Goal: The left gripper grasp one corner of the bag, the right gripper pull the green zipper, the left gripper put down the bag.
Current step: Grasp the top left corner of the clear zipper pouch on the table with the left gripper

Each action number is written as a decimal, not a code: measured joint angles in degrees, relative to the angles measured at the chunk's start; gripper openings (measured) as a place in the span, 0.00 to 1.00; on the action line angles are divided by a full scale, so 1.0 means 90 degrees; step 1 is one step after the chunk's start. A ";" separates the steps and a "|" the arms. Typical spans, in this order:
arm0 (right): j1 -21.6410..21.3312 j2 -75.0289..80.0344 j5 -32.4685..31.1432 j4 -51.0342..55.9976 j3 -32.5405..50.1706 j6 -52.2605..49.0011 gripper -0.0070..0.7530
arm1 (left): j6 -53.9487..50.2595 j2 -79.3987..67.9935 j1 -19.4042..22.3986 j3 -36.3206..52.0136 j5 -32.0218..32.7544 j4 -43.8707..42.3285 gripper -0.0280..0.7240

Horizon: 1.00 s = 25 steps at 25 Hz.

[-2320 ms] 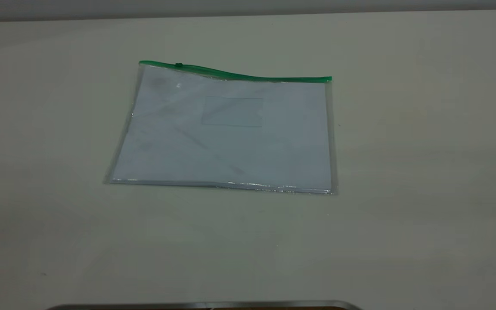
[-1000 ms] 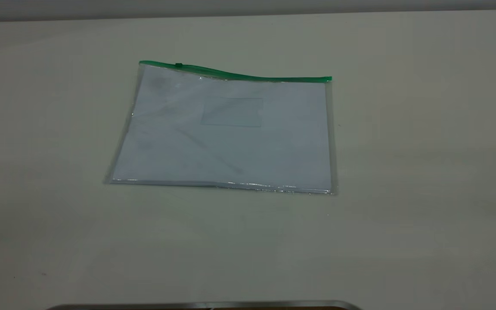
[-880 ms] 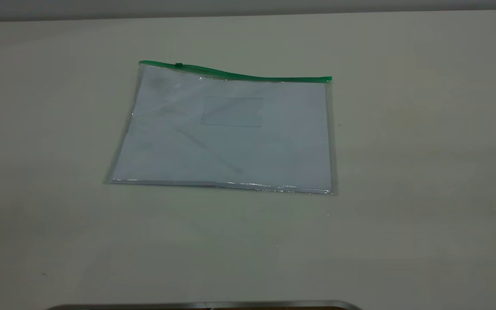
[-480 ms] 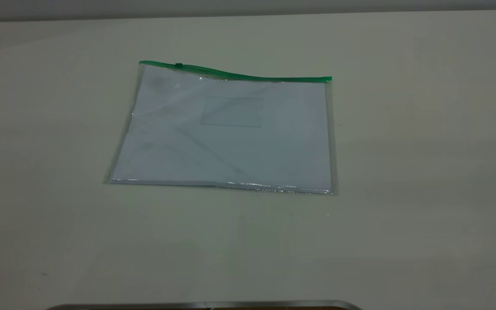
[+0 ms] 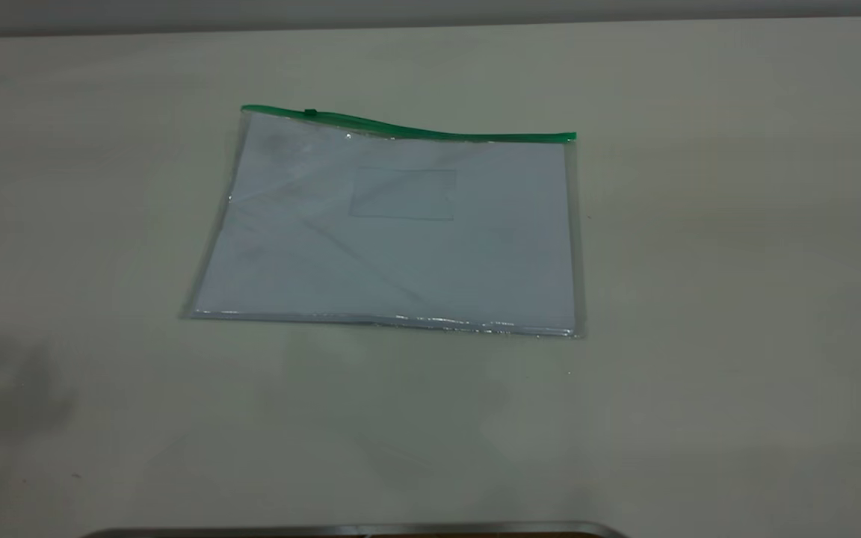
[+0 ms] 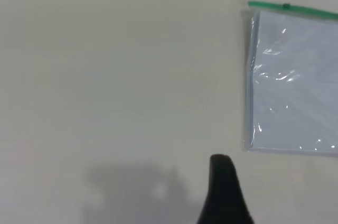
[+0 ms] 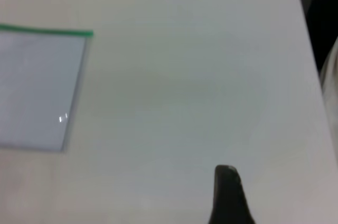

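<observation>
On the pale surface point(image 5: 699, 299) lies the flat clear bag point(image 5: 393, 232), green zipper point(image 5: 415, 132) along its far edge. Both grippers hover apart from it; their opening cannot be told.

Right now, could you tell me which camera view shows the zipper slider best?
The exterior view: the whole green zipper shows, with the slider near its left end. The left wrist view catches only that end, with the slider. The right wrist view shows just the opposite end of the zipper, no slider.
</observation>
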<state>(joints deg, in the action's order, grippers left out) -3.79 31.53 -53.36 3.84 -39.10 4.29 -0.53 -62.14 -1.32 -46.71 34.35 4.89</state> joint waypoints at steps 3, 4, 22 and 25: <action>0.0000 0.0637 0.0100 0.0026 0.0000 0.0000 0.71 | 0.0103 -0.1223 0.0000 -0.0296 -0.0383 0.0292 0.82; 0.0000 0.0809 0.0152 0.0085 0.0000 0.0000 0.71 | 0.0166 -0.1574 0.0000 -0.0403 -0.0469 0.0379 0.82; 0.0000 0.2678 0.1320 0.0473 0.0000 0.0090 0.71 | 0.3213 -0.7785 0.0000 -0.5290 0.0714 0.2505 0.82; 0.0000 0.2818 0.1407 0.0473 0.0000 0.0099 0.71 | 0.3718 -0.8149 0.0000 -0.5617 0.0762 0.2823 0.82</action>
<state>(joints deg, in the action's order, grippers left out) -3.79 56.89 -40.69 8.10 -39.10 5.18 32.93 -135.48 -1.32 -97.27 41.21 30.30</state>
